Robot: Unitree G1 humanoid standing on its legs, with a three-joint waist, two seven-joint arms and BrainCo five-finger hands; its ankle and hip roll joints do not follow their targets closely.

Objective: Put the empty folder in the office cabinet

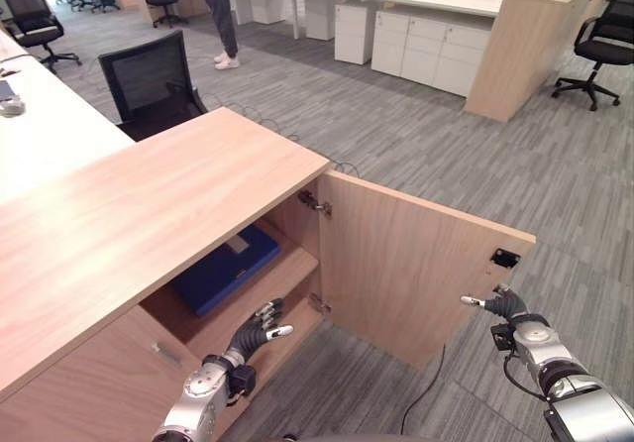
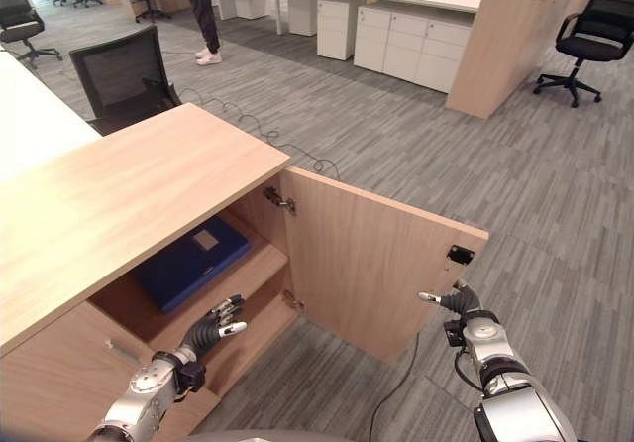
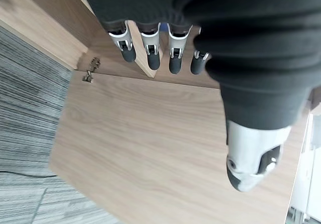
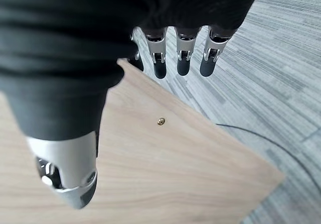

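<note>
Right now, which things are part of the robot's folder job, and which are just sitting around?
For the job: blue folder on the shelf, office cabinet, open cabinet door, left hand, right hand.

Just around: black office chair, white drawer units, person standing far off.

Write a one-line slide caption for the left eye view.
Blue folder lies inside the open cabinet; left hand and right hand hover near the door.

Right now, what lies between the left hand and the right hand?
The open cabinet door stands between the left hand and the right hand, as the left eye view shows. The blue folder lies inside on the shelf.
</note>
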